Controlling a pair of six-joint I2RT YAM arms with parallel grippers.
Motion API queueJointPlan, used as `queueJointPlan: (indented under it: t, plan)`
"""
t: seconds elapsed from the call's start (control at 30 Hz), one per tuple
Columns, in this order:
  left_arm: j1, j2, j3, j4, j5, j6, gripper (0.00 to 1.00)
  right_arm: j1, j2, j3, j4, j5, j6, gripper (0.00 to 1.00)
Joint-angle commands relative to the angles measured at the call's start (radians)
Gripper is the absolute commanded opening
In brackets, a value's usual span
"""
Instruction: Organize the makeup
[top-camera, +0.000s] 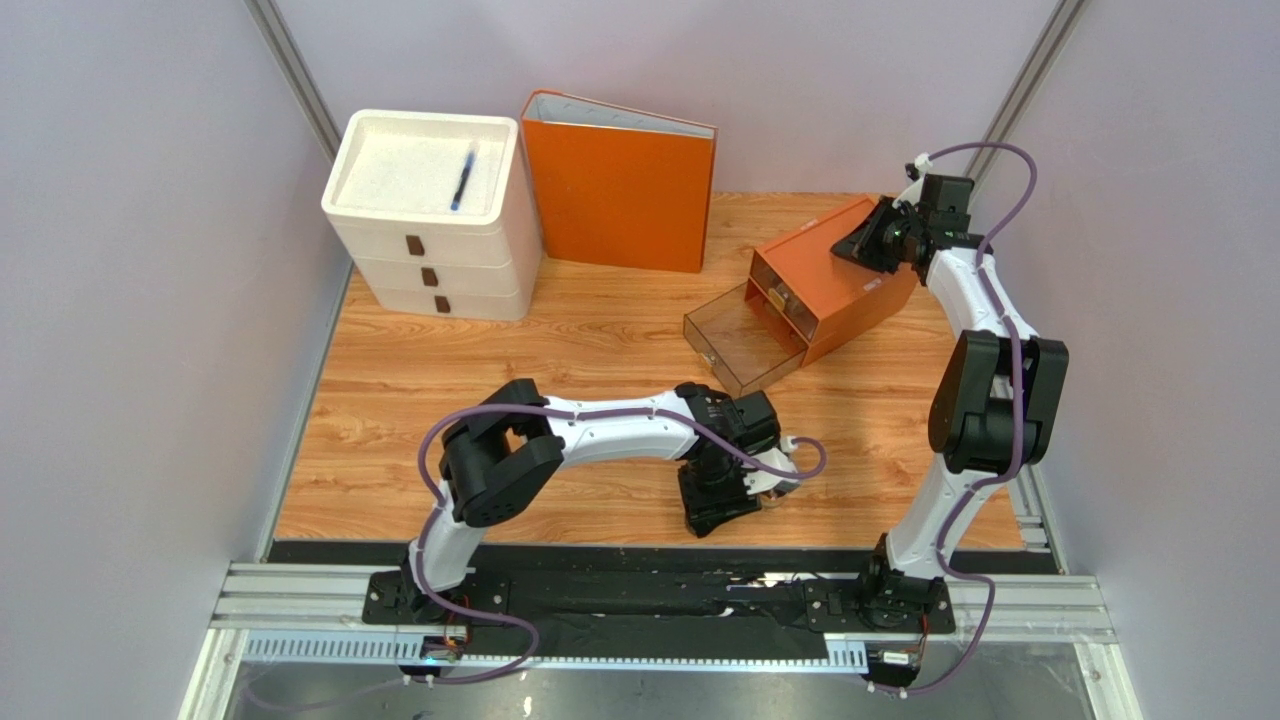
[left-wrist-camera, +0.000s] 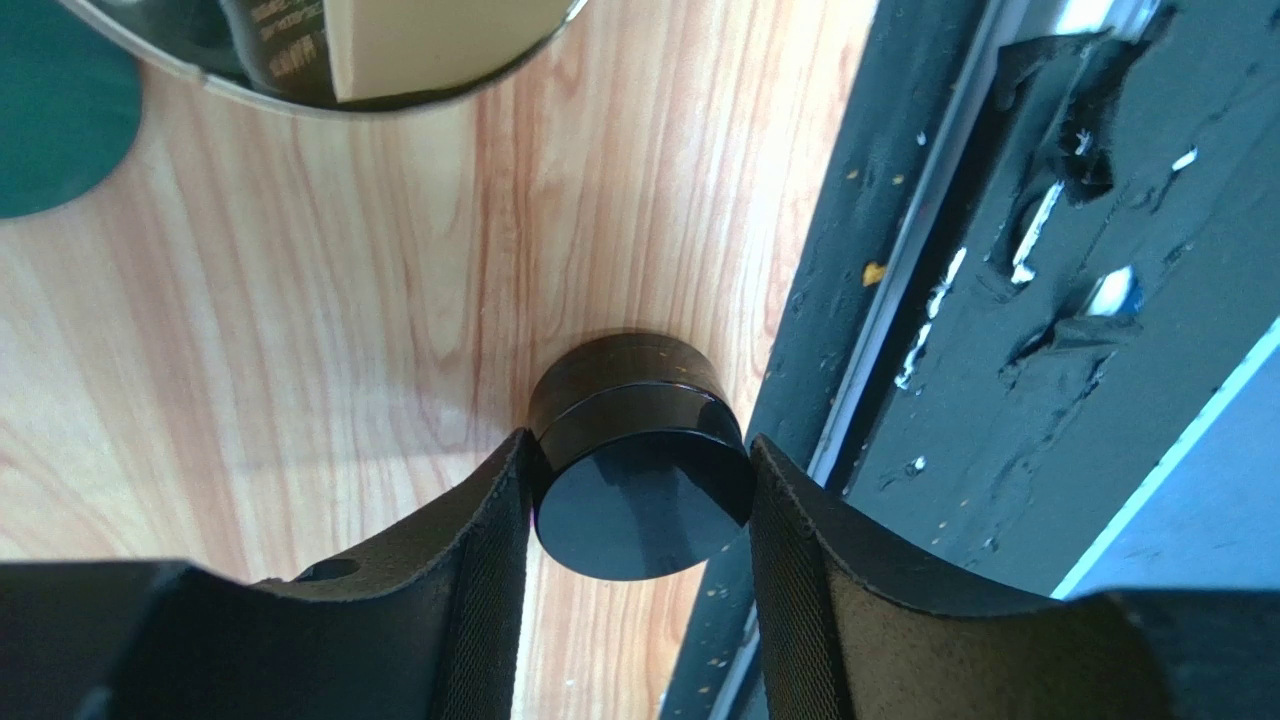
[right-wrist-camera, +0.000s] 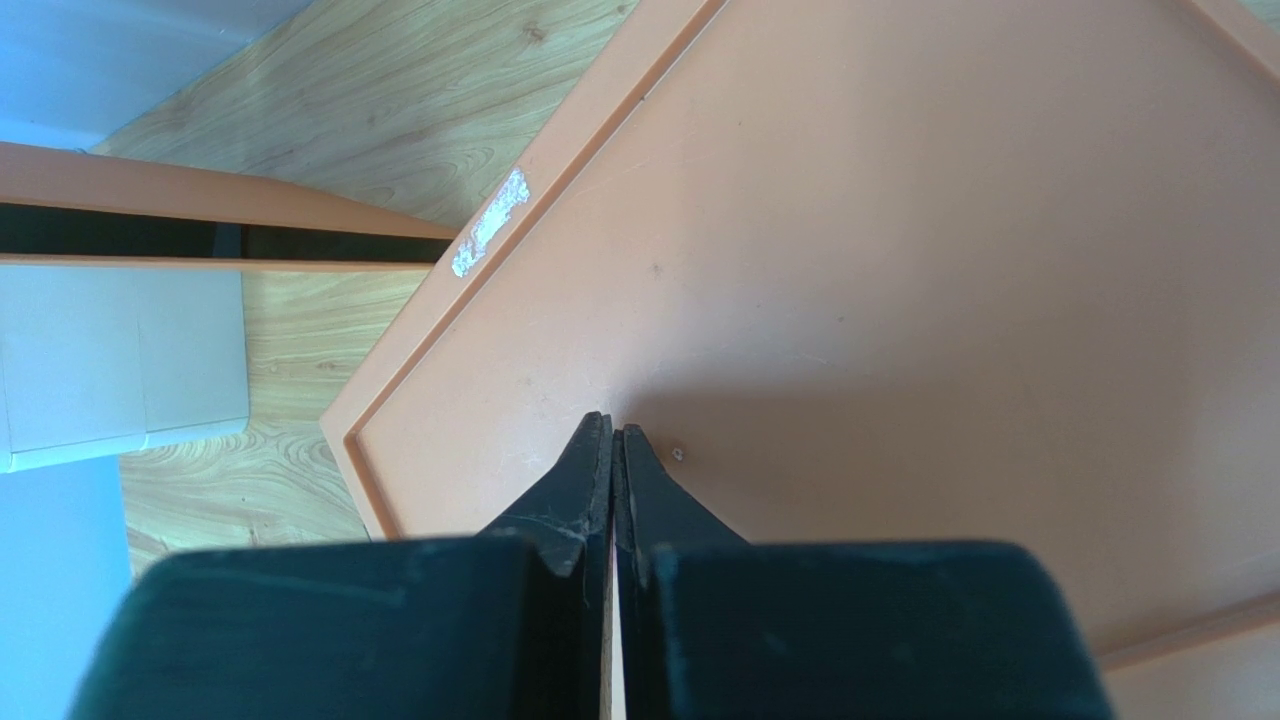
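My left gripper (left-wrist-camera: 639, 447) is shut on the black round pot (left-wrist-camera: 639, 525), one finger on each side of it, at the table's near edge beside the black rail. In the top view this gripper (top-camera: 718, 503) points down and hides the pot. A dark green compact (left-wrist-camera: 45, 105) and a round shiny-rimmed jar (left-wrist-camera: 346, 45) lie just beyond it in the left wrist view. My right gripper (right-wrist-camera: 616, 428) is shut and empty, its tips on the top of the orange drawer box (right-wrist-camera: 902, 270). The bottles and the tube are not in view.
The orange drawer box (top-camera: 834, 293) stands at the back right with its clear brown drawer (top-camera: 744, 342) pulled open. A white drawer unit (top-camera: 428, 210) with a blue pen (top-camera: 463, 180) on top stands at the back left, beside an upright orange binder (top-camera: 619, 180).
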Motion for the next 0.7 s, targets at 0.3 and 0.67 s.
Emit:
queueJointPlan:
  t: [0.3,0.67]
  plan:
    - [0.024,0.021,0.11,-0.053,-0.151,0.077,0.0,0.017,0.134,-0.111,-0.321,0.099,-0.047,0.0]
    - [0.231,0.068,0.504,-0.073,-0.162,0.061,0.0,0.017,0.136,-0.109,-0.322,0.104,-0.047,0.0]
